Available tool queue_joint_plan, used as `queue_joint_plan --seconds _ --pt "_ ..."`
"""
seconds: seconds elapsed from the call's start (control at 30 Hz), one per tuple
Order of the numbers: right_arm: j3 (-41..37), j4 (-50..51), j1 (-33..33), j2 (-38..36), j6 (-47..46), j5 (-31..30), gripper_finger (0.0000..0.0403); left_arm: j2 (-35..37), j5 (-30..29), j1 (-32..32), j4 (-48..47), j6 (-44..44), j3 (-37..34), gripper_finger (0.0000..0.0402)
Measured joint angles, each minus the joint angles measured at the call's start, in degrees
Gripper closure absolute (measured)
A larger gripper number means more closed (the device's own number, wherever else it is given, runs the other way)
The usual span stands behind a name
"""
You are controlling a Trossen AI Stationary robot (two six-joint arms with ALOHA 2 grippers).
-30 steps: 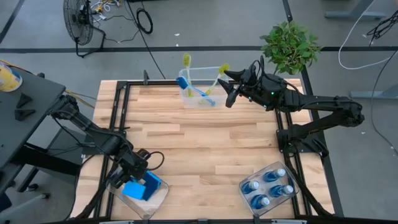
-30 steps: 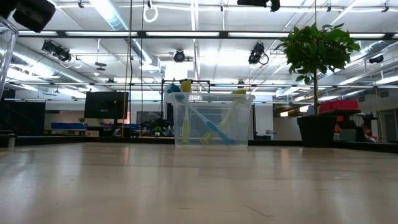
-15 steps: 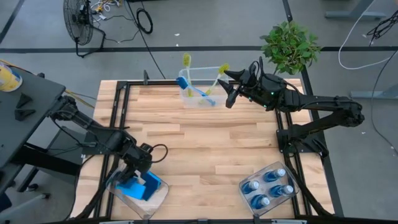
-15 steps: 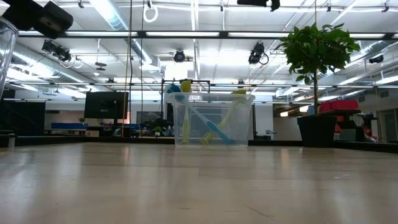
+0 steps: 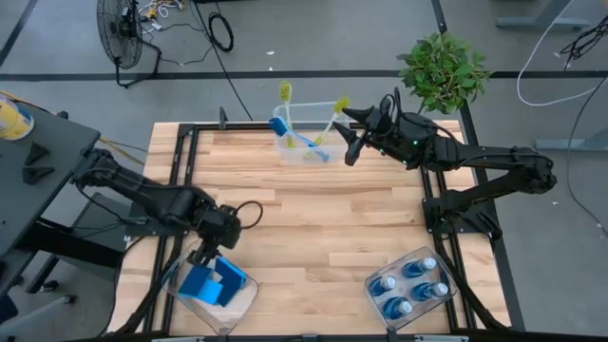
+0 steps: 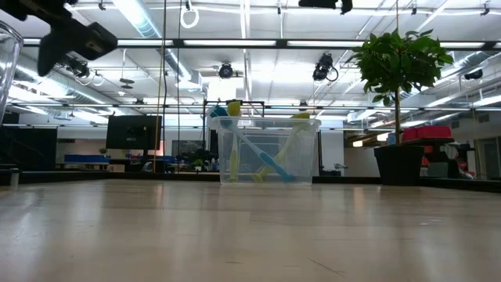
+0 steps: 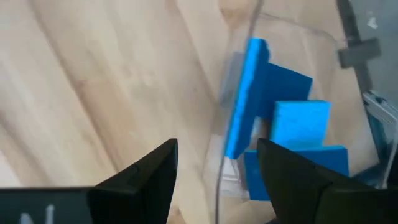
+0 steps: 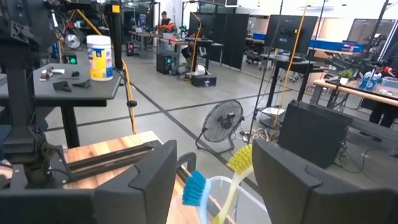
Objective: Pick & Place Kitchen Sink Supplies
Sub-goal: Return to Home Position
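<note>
Looks like four sponges (image 5: 211, 283) stood on edge in the sponge bin (image 5: 245, 294) at the near-left corner. Also three brushes (image 5: 302, 133) (two yellow-green, one blue) in the brush bin (image 5: 287, 152) on the far edge and four bottles (image 5: 414, 270) in the bottle bin (image 5: 378, 296) near-right, with lots of open table (image 5: 323, 218) between. Left gripper (image 5: 206, 255) about half open and empty at the sponge bin's inner rim, further inward than a second ago; right gripper (image 5: 348, 135) also about half open and empty beside the brush bin, same spot as before.

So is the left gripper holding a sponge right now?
No, the left gripper is open and empty, and the blue sponges lie in the clear bin beyond it.
</note>
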State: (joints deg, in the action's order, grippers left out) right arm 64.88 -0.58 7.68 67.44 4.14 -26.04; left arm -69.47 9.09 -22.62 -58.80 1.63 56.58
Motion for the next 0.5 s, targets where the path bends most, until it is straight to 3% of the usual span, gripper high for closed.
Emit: queue_joint_plan --seconds 0.17,0.3,0.5 --pt "0.0 2.3 0.0 0.0 -1.0 0.1 0.0193 0.6 -0.8 4.3 -0.3 0.5 0.8 0.0179" --pt "0.0 4.4 0.0 0.0 -2.7 0.4 0.0193 0.6 -6.2 8.7 -0.1 -0.5 5.2 0.0179" --pt "0.0 7.7 1.3 0.0 -4.8 9.2 0.0193 0.6 -10.9 17.6 3.3 -0.8 10.2 0.0179"
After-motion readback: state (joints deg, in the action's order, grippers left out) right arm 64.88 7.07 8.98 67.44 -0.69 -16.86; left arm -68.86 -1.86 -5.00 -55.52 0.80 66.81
